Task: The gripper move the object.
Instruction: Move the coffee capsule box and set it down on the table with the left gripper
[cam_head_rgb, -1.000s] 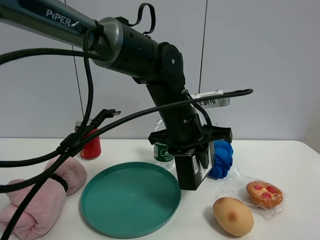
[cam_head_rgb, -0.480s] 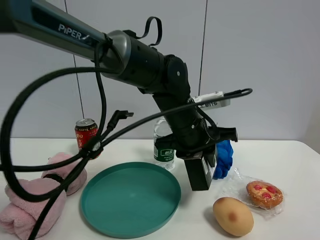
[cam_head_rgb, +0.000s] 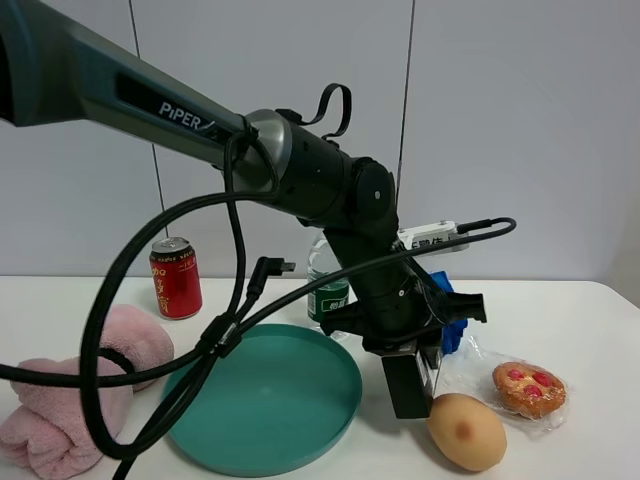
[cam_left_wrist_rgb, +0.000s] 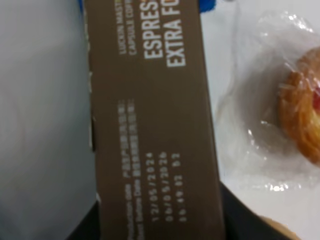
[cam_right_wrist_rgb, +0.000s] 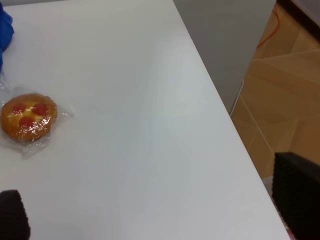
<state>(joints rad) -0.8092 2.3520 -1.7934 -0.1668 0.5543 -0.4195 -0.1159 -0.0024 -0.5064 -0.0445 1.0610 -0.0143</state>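
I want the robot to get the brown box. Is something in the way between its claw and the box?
No, nothing is in the way. The left gripper is shut on the brown box, with its jaws on either side. The box is roughly upright between the teal plate and a tan egg-shaped bun.

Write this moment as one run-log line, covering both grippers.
left gripper: shut on espresso capsule box | box: about upright, between teal plate and bread roll | right gripper: open, empty
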